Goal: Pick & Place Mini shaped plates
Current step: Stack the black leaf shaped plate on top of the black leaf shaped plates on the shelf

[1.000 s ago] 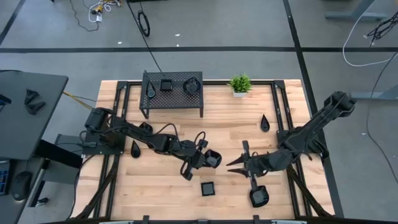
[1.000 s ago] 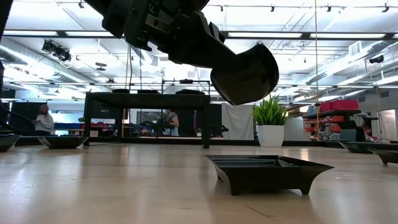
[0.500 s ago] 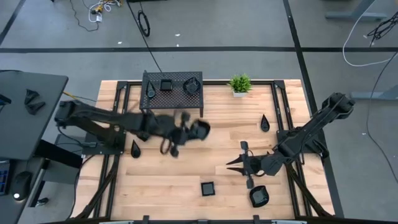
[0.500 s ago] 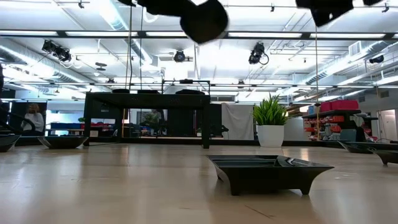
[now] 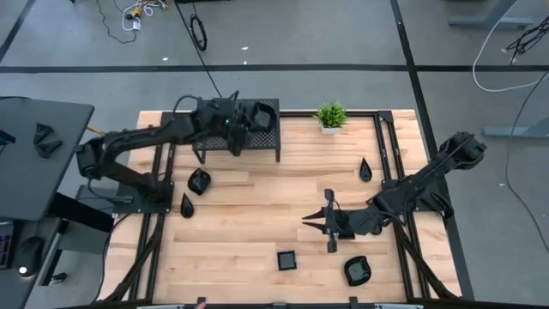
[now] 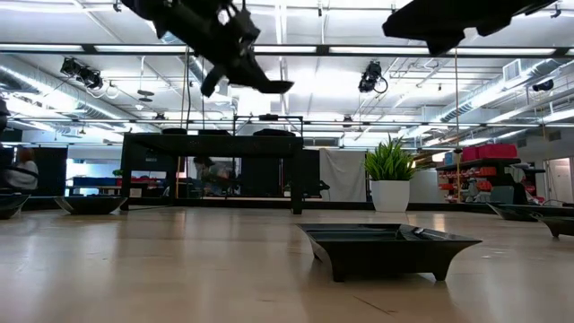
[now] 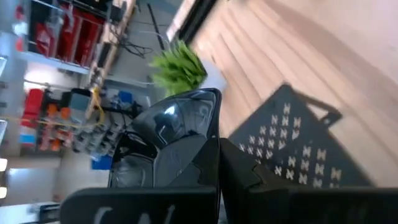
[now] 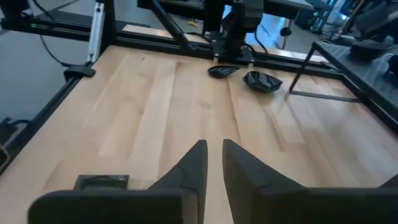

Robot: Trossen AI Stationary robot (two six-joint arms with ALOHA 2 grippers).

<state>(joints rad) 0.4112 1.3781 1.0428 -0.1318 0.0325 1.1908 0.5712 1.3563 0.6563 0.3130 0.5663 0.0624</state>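
While the left gripper (image 5: 243, 129) pinches a rounded plate (image 7: 165, 130) just above the rack (image 5: 266, 142), placement is pending; several mini plates (image 5: 286, 259) remain on the table (image 5: 257, 215); the right gripper (image 5: 319, 225), nearly closed and empty, hovers beside them.

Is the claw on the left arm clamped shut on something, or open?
Shut on a dish: the left gripper pinches a glossy black plate by its rim, held above the perforated rack.

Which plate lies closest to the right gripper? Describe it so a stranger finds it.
Start from the wooden table's front edge near the right gripper. Two black plates lie there: a square plate and, further right, the rounded plate, which is larger, with one pointed corner.
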